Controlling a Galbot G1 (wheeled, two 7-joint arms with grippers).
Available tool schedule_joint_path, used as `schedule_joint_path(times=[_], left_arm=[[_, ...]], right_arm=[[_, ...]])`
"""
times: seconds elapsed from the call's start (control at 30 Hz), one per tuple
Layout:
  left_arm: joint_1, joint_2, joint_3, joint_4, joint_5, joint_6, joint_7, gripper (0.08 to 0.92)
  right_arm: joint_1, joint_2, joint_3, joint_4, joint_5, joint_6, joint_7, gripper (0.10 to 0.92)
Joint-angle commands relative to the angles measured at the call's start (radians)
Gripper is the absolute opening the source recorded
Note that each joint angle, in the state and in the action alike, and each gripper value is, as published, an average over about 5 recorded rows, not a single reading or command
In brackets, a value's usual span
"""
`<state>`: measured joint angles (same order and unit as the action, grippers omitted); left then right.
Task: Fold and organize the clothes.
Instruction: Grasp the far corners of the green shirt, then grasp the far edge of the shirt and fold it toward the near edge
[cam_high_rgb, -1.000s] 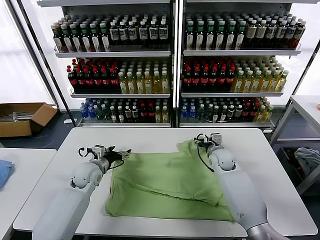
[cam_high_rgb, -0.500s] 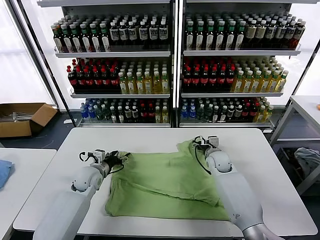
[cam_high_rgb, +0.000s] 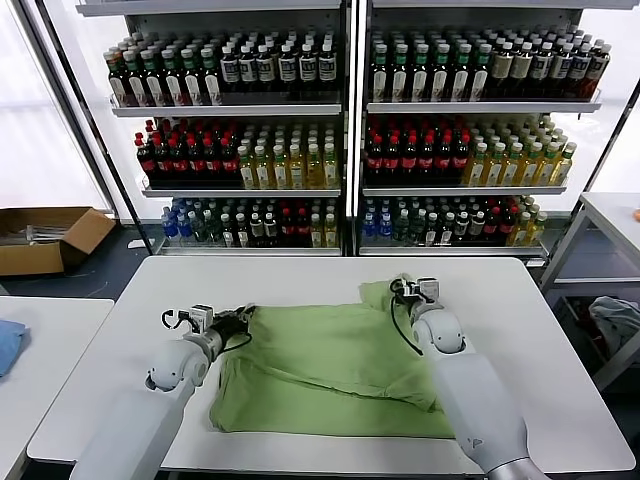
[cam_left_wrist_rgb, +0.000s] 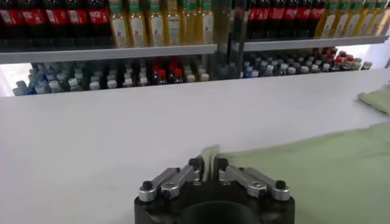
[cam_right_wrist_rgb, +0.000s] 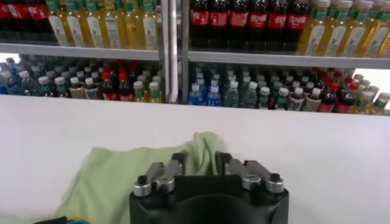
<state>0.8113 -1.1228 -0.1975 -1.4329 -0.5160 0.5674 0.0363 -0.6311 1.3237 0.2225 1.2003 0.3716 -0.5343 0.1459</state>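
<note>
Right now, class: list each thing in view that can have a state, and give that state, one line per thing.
polo shirt: lying on the white table, partly folded, far corners bunched
left gripper: shut on the shirt's far left corner
right gripper: shut on the shirt's far right corner
cardboard box: open, on the floor
shelf bottles: upright, in rows

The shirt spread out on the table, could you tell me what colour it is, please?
The shirt is plain light green, clearest in the head view.

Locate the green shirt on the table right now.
In the head view the shirt lies spread mid-table, nearer the front edge, between the left gripper pinching its far-left corner and the right gripper pinching its far-right corner.
</note>
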Motion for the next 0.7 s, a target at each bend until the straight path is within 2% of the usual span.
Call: schedule_joint_path(times=[0.03,0.17,0.47,0.7], left_arm=[[0.021,-0.014,-0.004,-0.019,0.005,-0.03,0.005,0.126],[0.028,-0.012,-0.011,-0.055,0.007,-0.082,0.011,0.092],[0.046,-0.002,-0.039,-0.165,-0.007,-0.133,-0.001,0.091],[0.085,0.004,-0.06,-0.232,-0.006,-0.151,0.009,0.091]], right_arm=[[-0.026,-0.001,0.006,0.041,-0.002,-0.001,0.001,0.206],[-0.037,-0.007,0.023,0.123,-0.001,0.002,-0.003,0.111],[-0.062,-0.035,0.039,0.363,0.012,0.004,0.016,0.106],[-0.086,-0.052,0.043,0.444,0.014,0.0,0.031,0.106]])
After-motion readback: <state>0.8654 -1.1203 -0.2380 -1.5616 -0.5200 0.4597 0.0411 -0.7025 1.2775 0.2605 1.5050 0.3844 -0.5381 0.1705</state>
